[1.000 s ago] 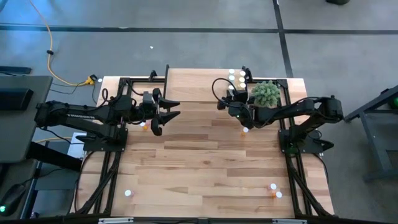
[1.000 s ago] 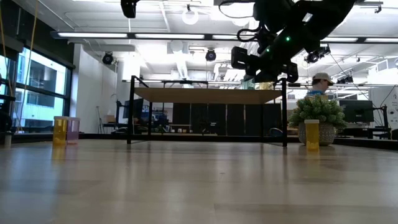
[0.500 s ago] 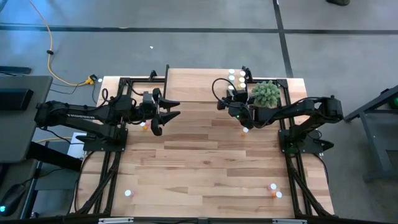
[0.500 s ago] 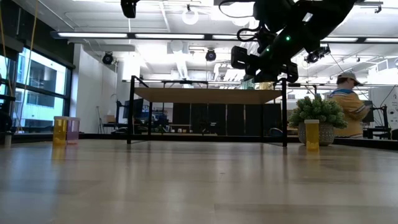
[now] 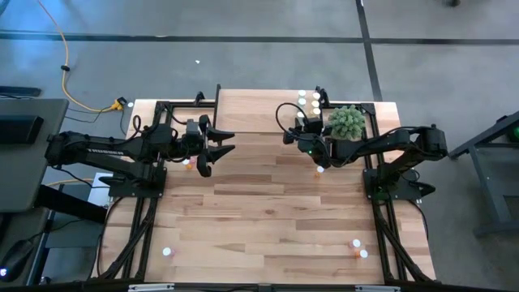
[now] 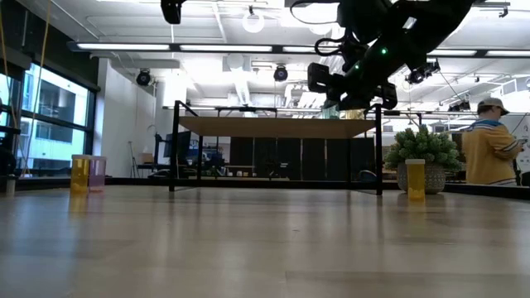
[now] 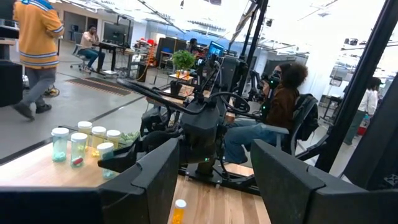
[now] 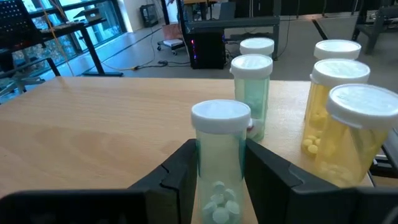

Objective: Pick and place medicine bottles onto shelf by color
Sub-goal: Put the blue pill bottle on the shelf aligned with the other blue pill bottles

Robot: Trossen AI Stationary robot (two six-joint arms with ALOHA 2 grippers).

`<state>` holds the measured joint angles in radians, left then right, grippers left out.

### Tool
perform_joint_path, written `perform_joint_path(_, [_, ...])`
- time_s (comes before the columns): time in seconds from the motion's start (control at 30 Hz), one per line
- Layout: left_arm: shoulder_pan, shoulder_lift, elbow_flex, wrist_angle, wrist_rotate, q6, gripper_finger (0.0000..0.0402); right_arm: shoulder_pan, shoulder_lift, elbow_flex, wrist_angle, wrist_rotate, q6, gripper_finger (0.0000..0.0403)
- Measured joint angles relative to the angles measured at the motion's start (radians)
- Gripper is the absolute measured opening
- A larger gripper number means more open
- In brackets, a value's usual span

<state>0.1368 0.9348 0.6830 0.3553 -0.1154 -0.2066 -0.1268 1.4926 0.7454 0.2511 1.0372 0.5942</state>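
My right gripper (image 5: 301, 123) is over the right part of the shelf (image 5: 251, 109), opening around a pale green medicine bottle with a white cap (image 8: 219, 155). Just behind it on the shelf top stand two more green bottles (image 8: 252, 87) and three yellow ones (image 8: 341, 93). In the low view the right gripper (image 6: 354, 93) hangs just above the shelf top (image 6: 273, 127). My left gripper (image 5: 216, 148) is open and empty above the table, left of the shelf; its fingers also show in the left wrist view (image 7: 211, 186). My right gripper is around the green bottle's body (image 8: 219, 180) below the cap, one finger (image 8: 180, 174) on each side. The bottle stands upright between the fingers. Its base is hidden by the gripper, so I cannot tell whether it rests on the shelf.
A round green plant (image 5: 347, 122) stands at the shelf's right end. Loose bottles stand on the table: one under the right arm (image 5: 319, 170), two by the left gripper (image 5: 188, 163), one near front left (image 5: 167, 251), two near front right (image 5: 358, 248). A person (image 6: 490, 149) is in the room behind.
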Motion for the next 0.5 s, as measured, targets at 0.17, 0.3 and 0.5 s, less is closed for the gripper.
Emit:
perform_joint_path(0.17, [0.000,0.000,0.000,0.000,0.000,0.000,0.0188,0.000,0.003,-0.003,-0.004,-0.017,0.008,0.0172])
perform_joint_path(0.3, [0.000,0.000,0.000,0.000,0.000,0.000,0.0188,0.000,0.003,-0.003,-0.003,-0.025,0.008,0.0208])
perform_joint_path(0.5, [0.000,0.000,0.000,0.000,0.000,0.000,0.0188,0.000,0.002,-0.003,-0.001,-0.025,0.008,0.0233])
